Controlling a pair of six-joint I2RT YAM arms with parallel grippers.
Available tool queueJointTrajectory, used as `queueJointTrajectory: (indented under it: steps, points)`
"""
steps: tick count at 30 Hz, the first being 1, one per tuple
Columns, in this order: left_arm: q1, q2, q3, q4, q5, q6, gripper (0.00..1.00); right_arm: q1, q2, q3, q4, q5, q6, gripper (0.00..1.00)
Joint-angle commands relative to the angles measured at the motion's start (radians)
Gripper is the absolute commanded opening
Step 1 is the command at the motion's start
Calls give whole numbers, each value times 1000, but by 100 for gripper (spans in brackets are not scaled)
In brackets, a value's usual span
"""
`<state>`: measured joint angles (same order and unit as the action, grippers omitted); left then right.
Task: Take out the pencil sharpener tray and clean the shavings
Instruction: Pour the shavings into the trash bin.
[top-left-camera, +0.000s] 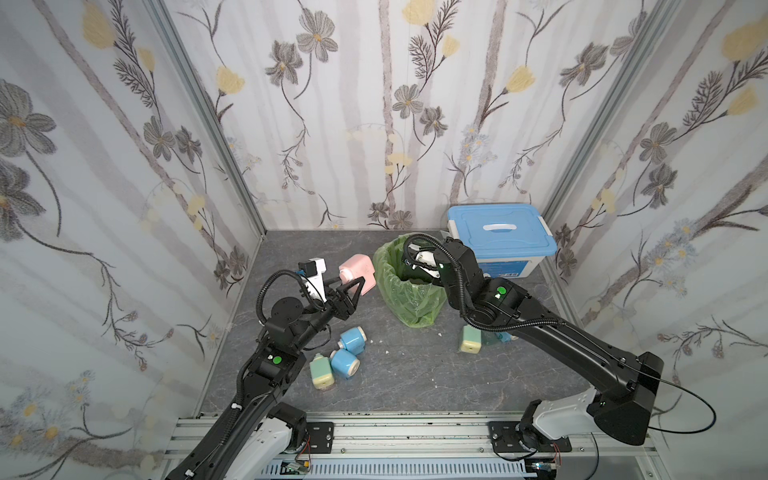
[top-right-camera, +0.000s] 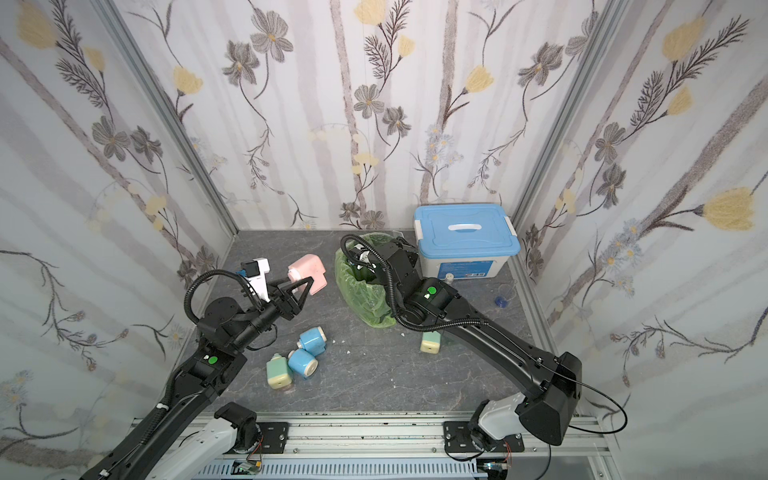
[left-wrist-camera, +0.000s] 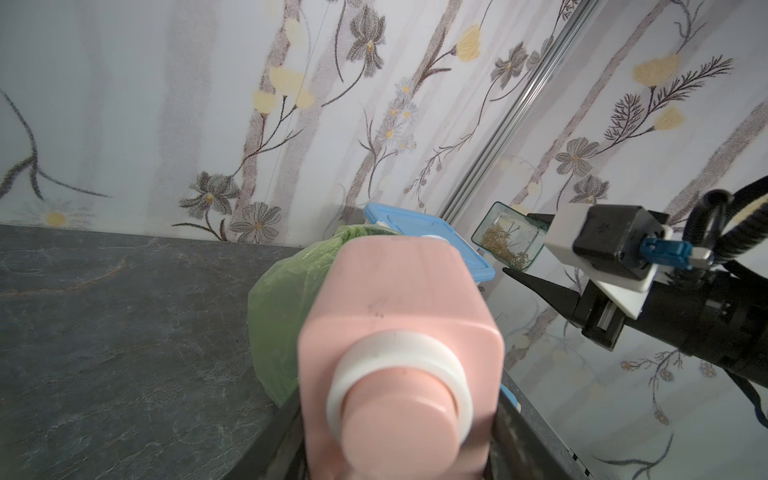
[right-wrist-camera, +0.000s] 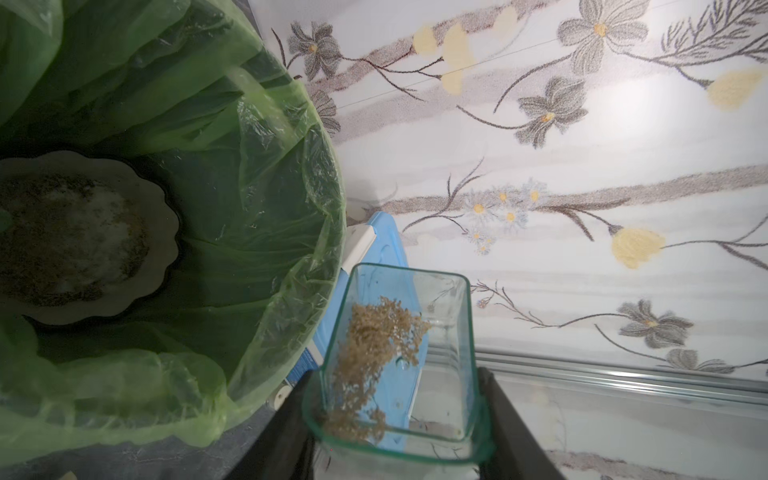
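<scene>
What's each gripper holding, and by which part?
The left gripper holds the pink pencil sharpener by its sides at the knob end; the right gripper holds the clear tray by its side walls.

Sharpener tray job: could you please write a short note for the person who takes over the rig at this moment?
Left gripper: shut on the pink sharpener, held up.
Right gripper: shut on the clear tray, raised beside the rim of the green-lined bin.
Done: the tray is out of the sharpener.
Left to do: the shavings are in the tray, not yet tipped into the bin. A few whitish flecks lie on the table.
</scene>
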<state>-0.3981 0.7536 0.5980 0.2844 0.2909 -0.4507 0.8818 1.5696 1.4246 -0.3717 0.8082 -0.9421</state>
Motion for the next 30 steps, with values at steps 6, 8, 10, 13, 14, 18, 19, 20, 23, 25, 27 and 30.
queueJointTrajectory:
  steps: [6,8,10,13,14,18,19,20,23,25,27,30]
  points:
    - [5,-5,-7,84,-3,-19,49,40,-40,-110,181,64,-294,49]
    - [7,-7,-8,90,-1,-23,49,44,-59,-155,217,53,-342,50]
    - [8,-7,-12,98,0,-26,49,46,-62,-167,233,60,-361,50]
    - [11,-8,-12,103,4,-32,49,49,-66,-180,245,65,-392,50]
    - [13,-10,-14,104,5,-34,49,50,-69,-195,269,66,-421,50]
    - [16,-17,-17,109,5,-37,49,65,-79,-245,326,55,-514,51]
    - [17,-18,-17,111,4,-39,49,70,-79,-252,325,52,-519,52]
    - [18,-19,-18,114,7,-40,49,72,-80,-260,324,47,-522,52]
    - [21,-25,-23,119,8,-45,49,62,-72,-259,326,50,-527,52]
    - [24,-28,-23,125,8,-50,49,69,-70,-274,322,46,-548,52]
    - [28,-31,-23,126,14,-51,49,51,-73,-264,327,55,-543,52]
    - [30,-40,-29,132,9,-55,49,61,-52,-258,311,49,-552,52]
